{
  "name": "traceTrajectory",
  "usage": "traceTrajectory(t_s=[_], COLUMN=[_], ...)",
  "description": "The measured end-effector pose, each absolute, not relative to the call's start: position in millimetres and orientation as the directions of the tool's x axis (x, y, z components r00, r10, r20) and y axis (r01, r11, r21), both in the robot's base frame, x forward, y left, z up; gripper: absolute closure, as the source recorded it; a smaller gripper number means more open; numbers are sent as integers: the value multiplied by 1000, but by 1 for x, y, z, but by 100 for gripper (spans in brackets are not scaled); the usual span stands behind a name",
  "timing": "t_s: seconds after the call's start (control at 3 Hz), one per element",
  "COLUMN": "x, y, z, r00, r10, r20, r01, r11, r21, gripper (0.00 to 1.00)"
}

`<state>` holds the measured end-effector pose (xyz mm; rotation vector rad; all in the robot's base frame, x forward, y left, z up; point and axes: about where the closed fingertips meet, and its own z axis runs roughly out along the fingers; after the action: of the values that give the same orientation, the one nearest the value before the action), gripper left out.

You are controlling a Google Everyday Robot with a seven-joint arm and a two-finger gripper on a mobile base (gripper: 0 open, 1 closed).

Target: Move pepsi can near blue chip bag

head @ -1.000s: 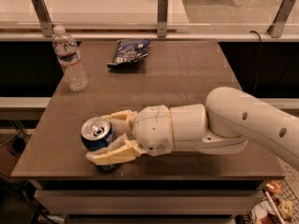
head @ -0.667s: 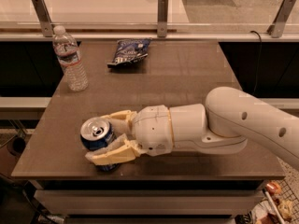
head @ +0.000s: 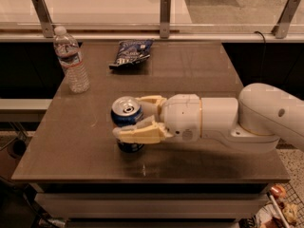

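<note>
since a second ago the pepsi can [head: 126, 110] and my hand [head: 128, 117] have shifted away from the near edge of the counter [head: 199, 65], toward its middle. the bag and the bottle have stayed put. my hand is closed on the can, one cream finger along each side, low enough that the silver top with its pull-tab shows above. i hold it upright so it can be set down standing. whether its base is off the surface i cannot tell. the can is a smooth, hard cylinder of thin metal, so a squeeze from the sides suits it. the blue chip bag [head: 130, 52] lies flat and crinkled close to the far edge, well apart from the can, with bare matte brown counter between. a clear plastic water bottle [head: 71, 61] stands upright near the far corner beside the bag, off my line. i judge the carry toward the bag is only begun.
</note>
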<state>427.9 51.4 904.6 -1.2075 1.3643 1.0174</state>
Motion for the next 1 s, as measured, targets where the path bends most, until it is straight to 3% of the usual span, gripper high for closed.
traceTrajectory(t_s=[1.0], x=[510], y=[-90], z=[962], r00=[-90], r10=[-196], r20=[-976], r01=[-861], r11=[509], r21=[-23], gripper=[100])
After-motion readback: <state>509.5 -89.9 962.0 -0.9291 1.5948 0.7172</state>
